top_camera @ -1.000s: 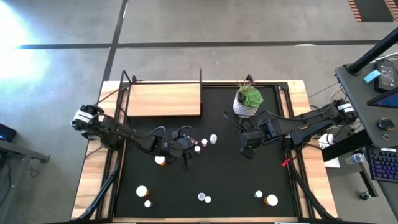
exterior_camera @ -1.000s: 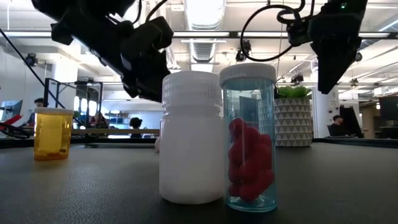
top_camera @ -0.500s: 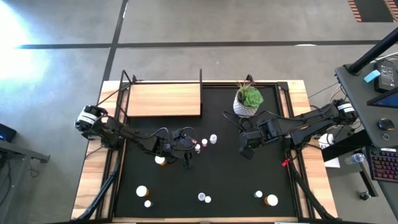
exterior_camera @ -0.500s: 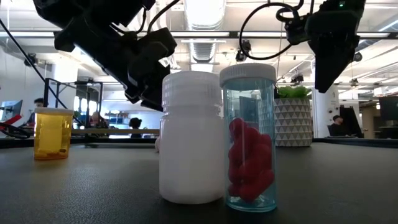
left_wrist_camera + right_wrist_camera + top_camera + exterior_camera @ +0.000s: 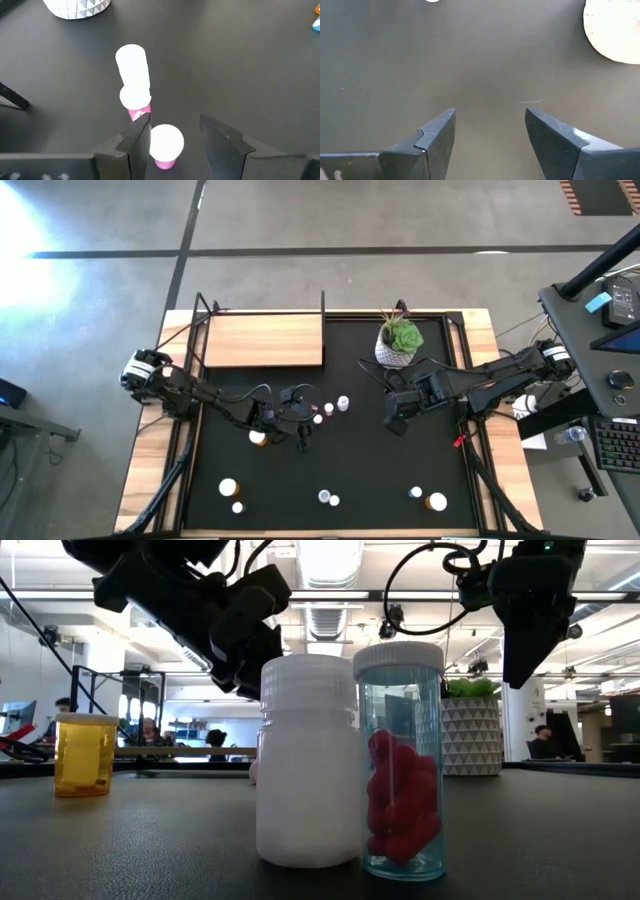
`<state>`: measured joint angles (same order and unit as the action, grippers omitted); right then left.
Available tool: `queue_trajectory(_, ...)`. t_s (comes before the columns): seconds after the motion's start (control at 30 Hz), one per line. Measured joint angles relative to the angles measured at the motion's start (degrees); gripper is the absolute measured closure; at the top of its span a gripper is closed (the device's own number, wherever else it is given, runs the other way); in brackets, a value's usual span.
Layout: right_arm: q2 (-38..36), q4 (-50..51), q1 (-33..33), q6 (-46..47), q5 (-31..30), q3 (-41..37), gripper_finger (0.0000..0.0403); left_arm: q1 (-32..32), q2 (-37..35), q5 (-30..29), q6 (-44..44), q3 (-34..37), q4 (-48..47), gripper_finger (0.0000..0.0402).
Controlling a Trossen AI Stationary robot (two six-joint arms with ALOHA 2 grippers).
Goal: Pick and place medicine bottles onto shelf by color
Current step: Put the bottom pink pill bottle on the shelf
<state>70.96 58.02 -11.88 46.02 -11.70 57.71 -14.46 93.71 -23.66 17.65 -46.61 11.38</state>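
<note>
The left gripper (image 5: pixel 172 135) hangs open astride a pink white-capped bottle (image 5: pixel 165 145) mid-mat (nothing gripped yet), evidently lined up to close on it, while the right gripper (image 5: pixel 490 132) waits open and empty over bare black mat (image 5: pixel 360 460).

The picture's edge is cutting off a white cap (image 5: pixel 615 30) beyond the right fingers (image 5: pixel 440 135), and the left fingers (image 5: pixel 137 137) are partly hiding a pink bottle (image 5: pixel 165 145).

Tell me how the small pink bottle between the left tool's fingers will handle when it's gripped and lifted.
The pink bottle is a small upright cylinder with a smooth white cap, so the left tool may slip unless it closes squarely. It looks light and stiff. It stands close to another pink bottle, so a nudge could tip either, and a tipped one would likely roll on the black mat.
</note>
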Motion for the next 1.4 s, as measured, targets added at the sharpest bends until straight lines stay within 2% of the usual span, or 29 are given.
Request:
queue_trajectory(0.3,0.0,-0.03,0.0,0.01,0.02,0.0,0.0174,0.94,0.05,0.17,2.95,0.14,-2.43,0.0249)
queue_trajectory(0.63,0.0,-0.03,0.0,0.03,0.02,0.0,0.0174,1.01,0.11,1.88,3.04,0.21,-2.52,0.0249)
queue_trajectory(1.17,-0.02,-0.04,0.0,-0.04,0.02,0.0,0.0174,1.11,0.11,0.88,3.0,0.79,-2.71,0.0249)
queue_trajectory(1.4,-0.02,-0.04,0.0,-0.09,0.02,0.0,0.0174,1.11,0.11,2.6,2.99,0.83,-1.76,0.0249)
